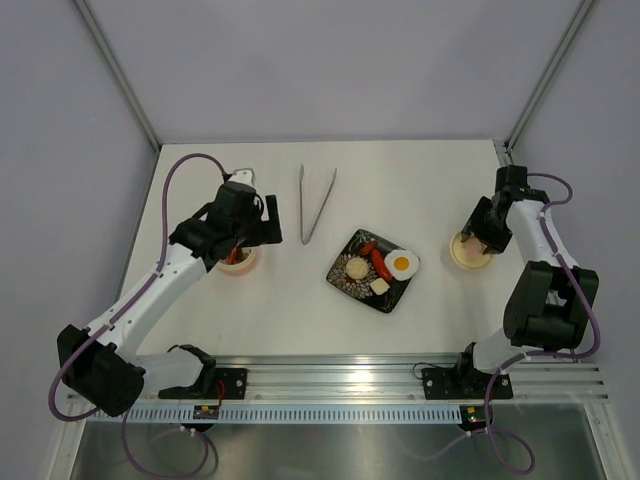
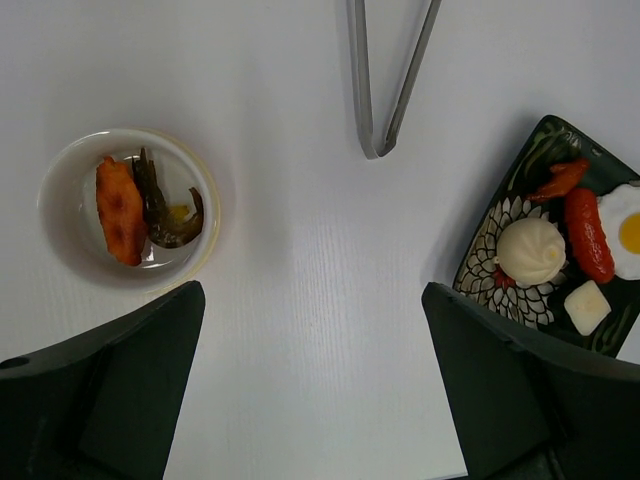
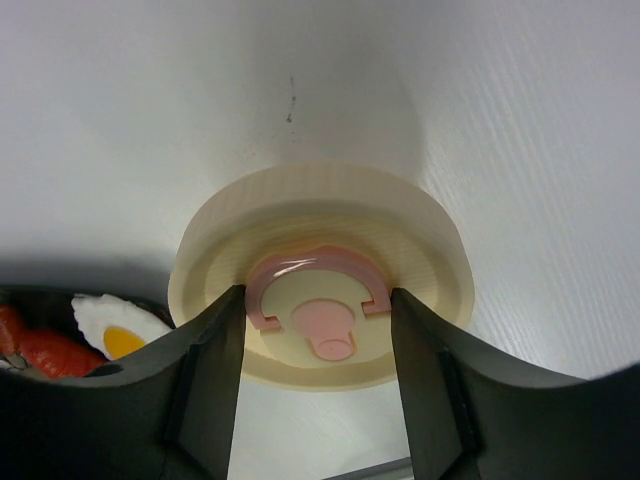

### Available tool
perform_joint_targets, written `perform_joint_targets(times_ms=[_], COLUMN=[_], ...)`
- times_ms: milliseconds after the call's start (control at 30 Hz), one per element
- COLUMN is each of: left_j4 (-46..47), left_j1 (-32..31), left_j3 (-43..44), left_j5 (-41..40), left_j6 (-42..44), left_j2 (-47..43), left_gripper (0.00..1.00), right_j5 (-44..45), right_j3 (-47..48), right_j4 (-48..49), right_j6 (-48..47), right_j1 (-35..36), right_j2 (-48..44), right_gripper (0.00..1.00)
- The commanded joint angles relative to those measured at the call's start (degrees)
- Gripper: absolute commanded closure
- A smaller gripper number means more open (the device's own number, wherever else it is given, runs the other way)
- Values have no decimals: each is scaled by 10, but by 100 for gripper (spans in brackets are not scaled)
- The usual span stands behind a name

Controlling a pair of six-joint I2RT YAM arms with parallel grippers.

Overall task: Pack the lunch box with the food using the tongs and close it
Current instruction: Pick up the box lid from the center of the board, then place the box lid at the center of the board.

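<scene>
Starting at the left of the wrist view: the tub point(image 2: 70, 200) sits open at mid-left with an orange piece point(image 2: 118, 210) and some brown bits point(image 2: 160, 210) inside. My left claw point(image 2: 312, 300) hangs over bare table between tub and plate, fingers spread wide, holding nothing.

Top centre, the tongs point(image 2: 376, 150) lie flat on the table with the joined end toward me, and neither claw touches them.

On the right, the plate point(image 2: 545, 140) carries the bun point(image 2: 532, 252), the sausage point(image 2: 588, 235), the egg point(image 2: 630, 225) and the pale cube point(image 2: 587, 306).

Far right in the overhead view, well apart from the tub, is the lid point(image 3: 320, 215). My right claw point(image 3: 318, 330) is pressed together on it, fingers pinching either side of its pink handle point(image 3: 315, 265). The lid is off the table.

My read is that packing is only partly done, with most of the food not yet in, but I'm already moving to close.

Next, I reckon the left claw stays by the tub and leaves the tongs. The lid is on its way left, toward the tub.
</scene>
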Motion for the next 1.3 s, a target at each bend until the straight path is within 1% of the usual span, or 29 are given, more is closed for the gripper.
perform_joint_targets(times_ms=[0, 200, 233, 333, 367, 400, 433, 467, 567, 600, 633, 667, 700, 733, 800, 833, 933, 1000, 1100, 1267], left_j4=[-13, -64, -74, -103, -110, -122, -128, -133, -148, -150, -153, -155, -158, -164, -170, -174, -181, -185, -189, -191], left_j1=[1, 4, 4, 10, 17, 20, 31, 35, 55, 58, 60, 62, 64, 65, 68, 68, 70, 72, 73, 73], left_j3=[33, 75, 84, 103, 115, 122, 134, 141, 157, 164, 168, 170, 172, 174, 175, 174, 171, 170, 163, 142], left_j5=[-31, -61, -63, -81, -87, -90, -96, -99, -102, -102, -102, -103, -104, -104, -105, -106, -108, -111, -106, -98], left_j6=[0, 9, 10, 14, 15, 21, 25, 28, 36, 39, 41, 42, 43, 43, 42, 43, 43, 44, 43, 30], left_j2=[-16, -20, -23, -36, -44, -48, -58, -58, -79, -83, -91, -94, -96, -100, -104, -109, -118, -125, -133, -144], left_gripper=[5, 5, 5, 5, 5, 5, 5, 4, 4, 4, 4, 4, 4, 4, 4, 4, 4, 4, 4, 4], right_j5=[-16, -9, -9, -6, 2, 5, 13, 19, 41, 48, 51, 56, 57, 56, 52, 49, 32, 25, 19, 17], right_j3=[14, 36, 40, 57, 62, 74, 89, 97, 128, 153, 166, 198, 218, 235, 291, 309, 377, 421, 463, 488], right_j4=[-32, -65, -71, -78, -79, -79, -83, -84, -84, -83, -80, -78, -79, -78, -78, -77, -78, -82, -85, -84], right_j6=[16, 44, 56, 85, 93, 102, 116, 124, 156, 165, 176, 181, 183, 187, 188, 187, 183, 181, 180, 183], right_j1=[44, 131, 161, 212, 252, 275, 320, 345, 420, 469, 494, 516, 556, 573, 602, 626, 661, 673, 683, 684], right_j2=[-46, -84, -90, -95, -93, -90, -79, -72, -26, -11, 24, 42, 63, 104, 147, 186, 259, 304, 340, 387], right_gripper=[84, 84, 84, 85, 85, 85, 85, 85, 84, 85, 84, 84, 84, 84, 84, 84, 84, 83, 82, 75])
